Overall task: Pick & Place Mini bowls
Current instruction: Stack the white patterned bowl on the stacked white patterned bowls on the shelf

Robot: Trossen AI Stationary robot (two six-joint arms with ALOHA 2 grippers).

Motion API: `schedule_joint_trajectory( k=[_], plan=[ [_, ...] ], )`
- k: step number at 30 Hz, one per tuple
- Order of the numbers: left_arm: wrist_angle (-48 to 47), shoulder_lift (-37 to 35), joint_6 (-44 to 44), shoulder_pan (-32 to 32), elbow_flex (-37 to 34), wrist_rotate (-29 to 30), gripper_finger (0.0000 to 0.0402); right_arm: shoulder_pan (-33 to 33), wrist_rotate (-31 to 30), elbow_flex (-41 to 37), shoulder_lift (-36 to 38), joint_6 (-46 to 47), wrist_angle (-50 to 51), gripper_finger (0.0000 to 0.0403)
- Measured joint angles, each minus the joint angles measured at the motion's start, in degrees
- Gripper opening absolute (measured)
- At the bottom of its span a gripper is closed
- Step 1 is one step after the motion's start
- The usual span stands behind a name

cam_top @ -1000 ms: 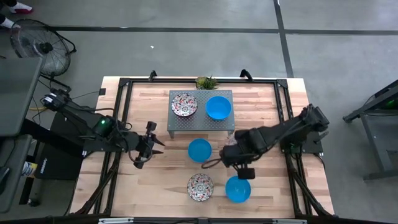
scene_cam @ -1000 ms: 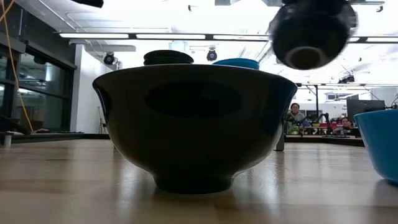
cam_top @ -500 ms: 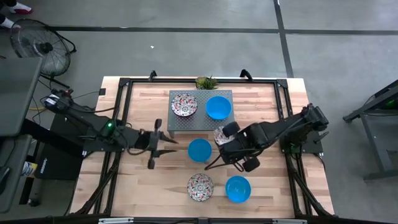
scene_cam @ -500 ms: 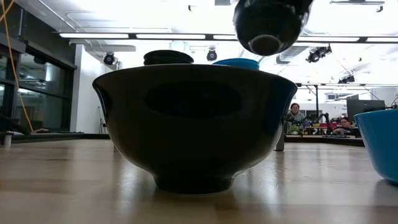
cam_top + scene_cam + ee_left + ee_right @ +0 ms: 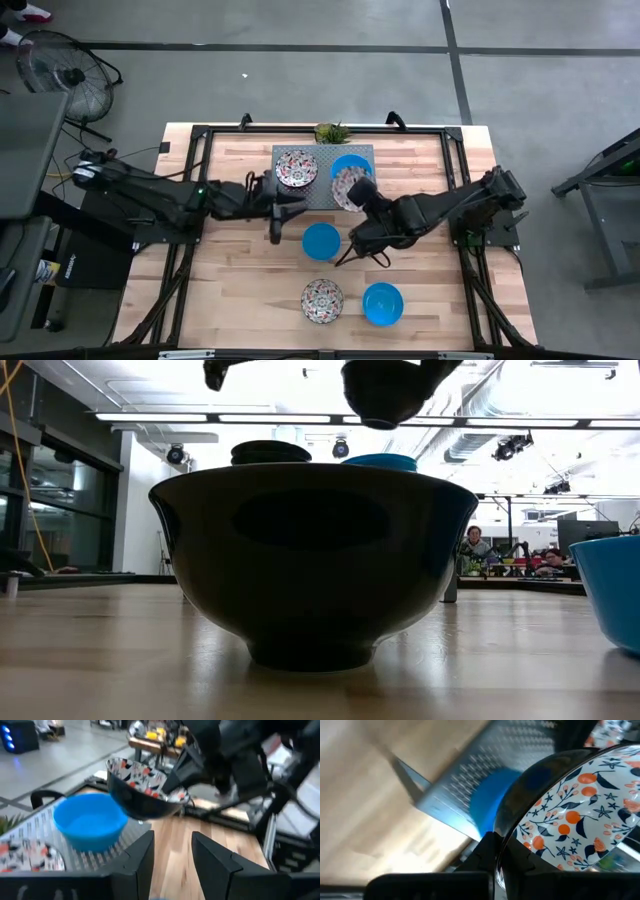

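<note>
Jaws of the right gripper [image 5: 352, 196] are pinched on the rim of a floral mini bowl [image 5: 347, 187], which hangs in the air, tilted, over the blue bowl on the rack [image 5: 352, 166]. The right wrist view shows one finger [image 5: 487, 851] against the dark outer wall at the rim, with the orange-and-dark flower pattern of the inside visible beside it. Jaws of the left gripper [image 5: 281, 209] are spread with nothing between them; the gripper sits at the front edge of the grey perforated rack [image 5: 300, 197], left of the carried bowl and apart from it. The left wrist view shows the two fingers [image 5: 141, 854] parted over the wooden surface [image 5: 250, 290].

On the rack, a second floral bowl [image 5: 296, 168] stands at the left and the blue bowl at the right. On the surface in front of the rack stands a blue bowl [image 5: 321, 241]. Nearer the front edge stand a floral bowl [image 5: 322, 300] and, just right of it, another blue bowl [image 5: 382, 303]. A small green plant [image 5: 331, 132] sits behind the rack. In the low view the front floral bowl fills the middle, dark against the lights.
</note>
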State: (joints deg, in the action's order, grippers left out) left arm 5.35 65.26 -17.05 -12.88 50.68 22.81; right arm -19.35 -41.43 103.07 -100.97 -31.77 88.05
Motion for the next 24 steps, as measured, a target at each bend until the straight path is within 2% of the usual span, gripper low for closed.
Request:
schedule_joint_trajectory(
  k=[4, 11, 18, 24],
  plan=[
    [4.05, 1.71, 0.02, 2.38, 1.81, 0.04, 0.0129, 1.06, -5.32, 0.0, 0.0, -3.98, -0.02, 0.0],
    [4.27, 6.02, -1.08, 6.65, 7.71, 0.86, 0.0129, 2.64, -8.2, -0.02, 0.0, -6.45, -0.15, 0.0],
    [-4.32, 10.78, -1.22, 8.94, 15.72, 4.27, 0.0129, 2.91, -8.13, -0.02, 0.0, -6.44, -0.17, 0.0],
    [-12.64, 15.49, -0.82, 9.24, 23.2, 4.4, 0.0129, 2.91, -8.34, -0.02, 0.0, -6.26, -0.17, 0.0]
  ],
)
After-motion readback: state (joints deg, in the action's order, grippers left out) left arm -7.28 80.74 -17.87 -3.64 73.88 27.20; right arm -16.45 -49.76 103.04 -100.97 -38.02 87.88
